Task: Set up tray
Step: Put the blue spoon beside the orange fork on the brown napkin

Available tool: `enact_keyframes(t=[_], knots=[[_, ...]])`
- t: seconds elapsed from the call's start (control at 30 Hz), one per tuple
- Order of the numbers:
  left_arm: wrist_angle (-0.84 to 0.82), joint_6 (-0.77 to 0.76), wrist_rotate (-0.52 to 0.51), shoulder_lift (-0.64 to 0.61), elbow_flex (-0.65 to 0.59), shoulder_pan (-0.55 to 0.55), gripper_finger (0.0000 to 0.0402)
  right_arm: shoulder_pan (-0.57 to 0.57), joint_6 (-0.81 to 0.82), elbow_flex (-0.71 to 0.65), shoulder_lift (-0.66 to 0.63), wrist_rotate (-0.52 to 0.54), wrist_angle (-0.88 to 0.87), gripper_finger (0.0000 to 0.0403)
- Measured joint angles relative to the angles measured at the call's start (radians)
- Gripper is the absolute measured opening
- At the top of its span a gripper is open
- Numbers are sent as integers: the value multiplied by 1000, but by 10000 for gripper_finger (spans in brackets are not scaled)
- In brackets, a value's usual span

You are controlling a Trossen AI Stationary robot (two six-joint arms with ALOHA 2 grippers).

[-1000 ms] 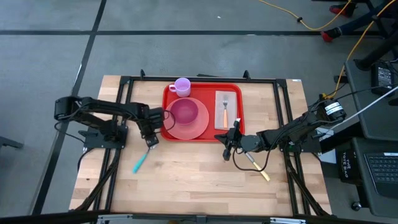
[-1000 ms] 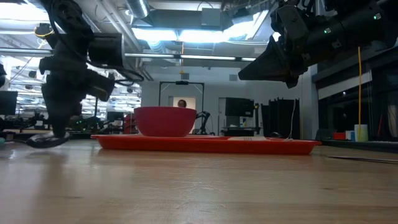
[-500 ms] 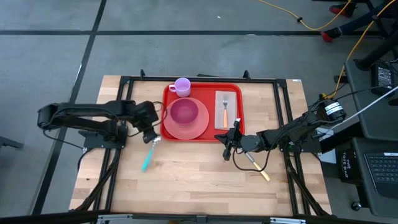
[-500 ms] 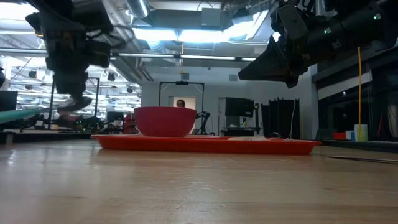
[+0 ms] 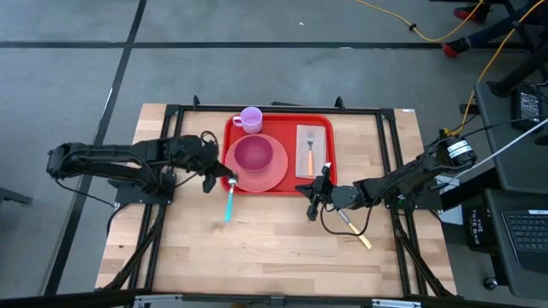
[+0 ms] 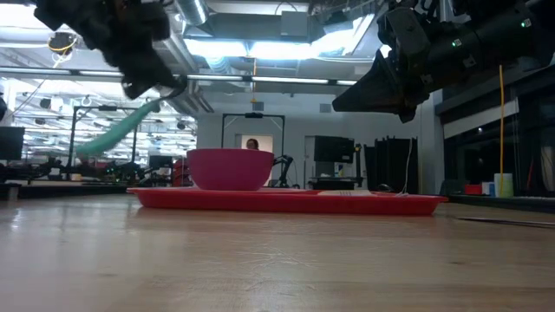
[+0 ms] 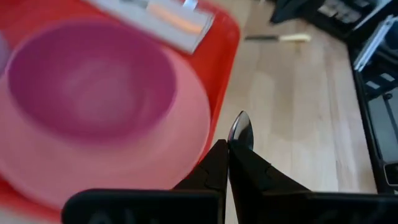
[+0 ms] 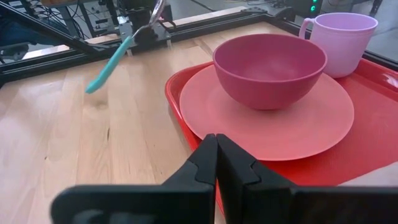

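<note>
The red tray (image 5: 327, 121) lies at the table's far middle. It holds a pink plate (image 5: 272, 178) with a magenta bowl (image 5: 254, 154), a lilac mug (image 5: 251, 119) and a napkin with a fork (image 5: 310, 150). My left gripper (image 5: 228, 178) hovers at the tray's near left corner, shut on a teal-handled spoon (image 5: 229, 203). My right gripper (image 5: 313, 202) hangs shut in the air off the tray's near right corner, with nothing in it. My left gripper pinches the spoon between its two fingers, at the neck just behind the metal bowl (image 7: 241, 129), which sticks out past the fingertips. The fingers slant downward from the table's left. The teal handle (image 8: 107, 67) hangs down toward the near edge, clear of the table.
A yellow-handled knife (image 5: 355, 231) lies on the wood under the right arm. Black frame rails (image 5: 171, 128) run along the table's sides and far edge. Bare wood (image 5: 274, 257) stretches in front of the tray.
My left gripper has risen and moved toward the tray's near left corner, tipping from pointing down to nearer level. The spoon has come up off the table with it and swung round, so its handle now points toward the near edge. The right arm kept still.
</note>
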Motion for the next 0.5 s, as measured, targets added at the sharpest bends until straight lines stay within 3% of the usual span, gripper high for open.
enact_keyframes(t=[0.5], knots=[[550,231,-132,190,1,-87,2,0,-7,0,0,0,4,8]])
